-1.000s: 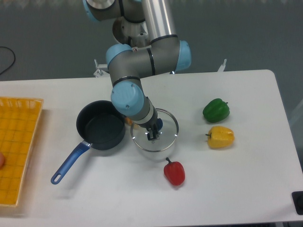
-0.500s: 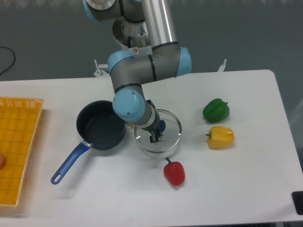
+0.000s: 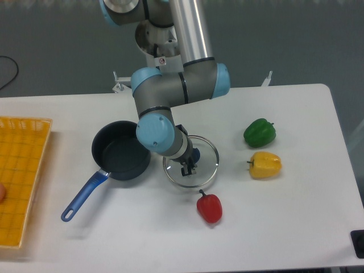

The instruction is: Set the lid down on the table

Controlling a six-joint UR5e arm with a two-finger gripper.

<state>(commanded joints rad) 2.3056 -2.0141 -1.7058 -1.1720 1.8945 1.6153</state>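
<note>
We see the gripper [image 3: 187, 166] directly above the glass lid [image 3: 205, 168], seemingly clamped on its blue knob [image 3: 195, 154]; lid sits low over the worktop [image 3: 284, 227], just right of the saucepan [image 3: 120, 151].

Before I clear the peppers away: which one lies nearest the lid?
The red pepper, just below the lid. The green pepper and yellow pepper sit farther right.
</note>
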